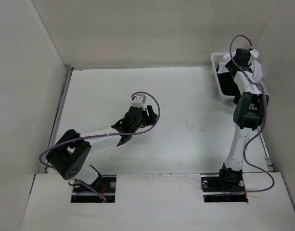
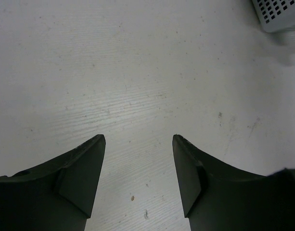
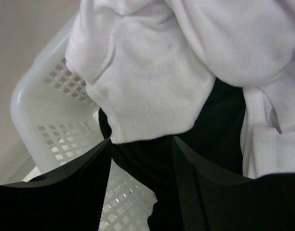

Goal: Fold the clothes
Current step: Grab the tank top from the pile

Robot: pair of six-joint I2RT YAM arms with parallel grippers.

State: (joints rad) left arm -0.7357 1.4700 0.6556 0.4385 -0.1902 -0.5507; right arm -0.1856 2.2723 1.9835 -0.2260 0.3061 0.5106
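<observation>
so, white garment [image 3: 152, 91] heaped in basket [image 3: 46, 110], 2 o'clock on bench [image 2: 137, 57], over black cloth [image 3: 219, 125]. soft, light, limp; likely pinch hanging fold edge. right hand [image 3: 141, 142] part open above it, empty. left hand [image 2: 137, 139] part open, empty, mid-bench.

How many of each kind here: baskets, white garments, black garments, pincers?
basket: 1
white garment: 1
black garment: 1 patch visible; cannot tell if it is more than one piece
pincers: 2 (left pincer, right pincer, both open)
Total: 5
</observation>
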